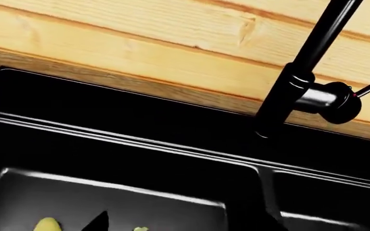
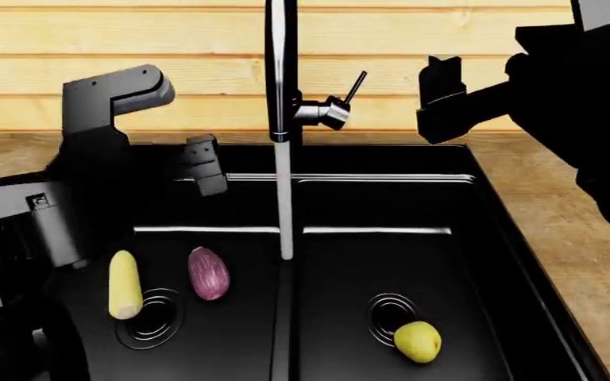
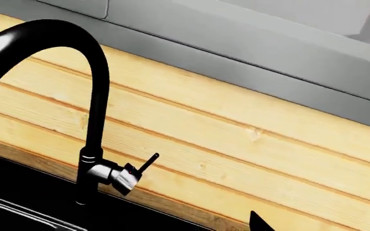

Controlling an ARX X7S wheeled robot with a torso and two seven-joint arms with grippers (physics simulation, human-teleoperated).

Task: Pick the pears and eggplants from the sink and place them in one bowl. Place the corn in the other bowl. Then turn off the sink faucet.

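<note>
The black sink has two basins. In the left basin a pale yellow corn lies beside a purple eggplant. A yellow-green pear rests by the right drain. Water runs from the dark faucet, whose stick lever points up and to the right. My left gripper hangs open over the left basin's back edge, holding nothing. Right of the lever and level with it, my right gripper is open and empty. Two fingertips show in the left wrist view and one fingertip in the right. Both bowls are out of view.
A wooden counter surrounds the sink, with a plank wall behind it. The faucet's arch rises high over the divider. My left arm's dark links crowd the sink's left side.
</note>
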